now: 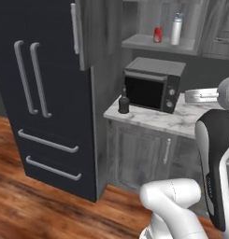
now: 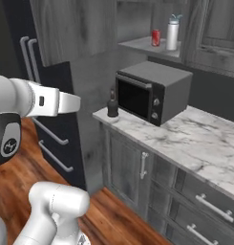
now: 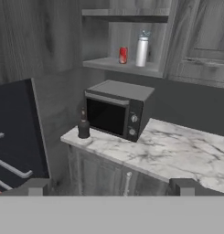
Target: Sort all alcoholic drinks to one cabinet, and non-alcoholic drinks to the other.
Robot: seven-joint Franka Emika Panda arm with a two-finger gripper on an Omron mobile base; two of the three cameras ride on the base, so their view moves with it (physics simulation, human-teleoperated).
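In the left base view, the red soda can (image 1: 157,34) and the pale-grey bottle (image 1: 176,29) stand side by side, near but apart, on the lower shelf of the open upper cabinet (image 1: 158,44) above the microwave (image 1: 153,83); this placement is consistent with the non-alcoholic group already being sorted there. The squat dark bottle (image 1: 124,103) stands upright on the marble counter (image 1: 181,121) just beside the microwave's left side, near the counter's left end next to the dark refrigerator (image 1: 46,93), and by this judgement remains to be moved. In the right base view, the same can (image 2: 156,37) and bottle (image 2: 172,33) occupy the far shelf, the dark bottle (image 2: 112,106) sits at the counter's left corner, and the white forearm extends horizontally at the left of the picture, well short of the counter. In the hand view, the camera looks down at the counter at an angle; the gripper (image 3: 111,186) has its two fingertips (image 3: 38,186) spread wide apart, holding nothing, well apart from the dark bottle (image 3: 83,127), which stands left of the microwave (image 3: 118,109). The white red-capped bottle cannot be located.
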